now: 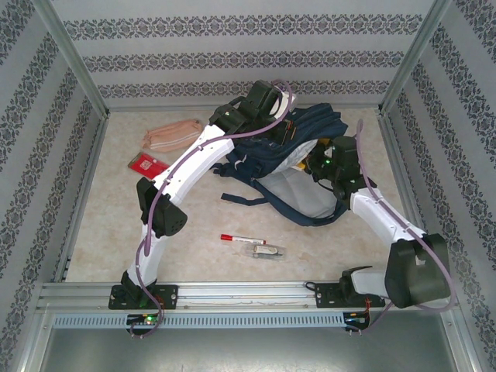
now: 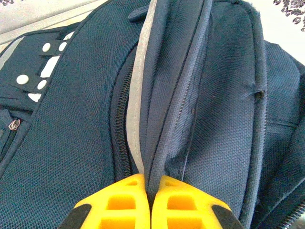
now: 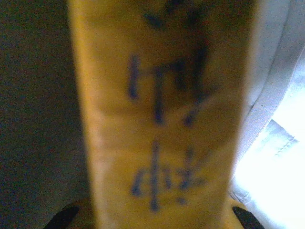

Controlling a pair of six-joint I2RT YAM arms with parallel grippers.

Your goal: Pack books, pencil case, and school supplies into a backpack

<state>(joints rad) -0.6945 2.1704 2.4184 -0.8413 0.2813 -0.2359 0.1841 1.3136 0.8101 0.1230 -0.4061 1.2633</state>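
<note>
— How do the left jaws stand?
— Pressed tight together on a raised fold of the backpack (image 2: 71,143), right beside its zip.
— And the right jaws?
— Nipped on the yellow-orange book (image 3: 162,119), which stands up from between them at the backpack's pale-lined mouth.
— The rest?
— On the surface (image 1: 101,232): pencil case (image 1: 172,134) and red packet (image 1: 147,163) left of the backpack, red-capped marker (image 1: 242,239) and clear-wrapped item (image 1: 266,251) on its near side.
</note>
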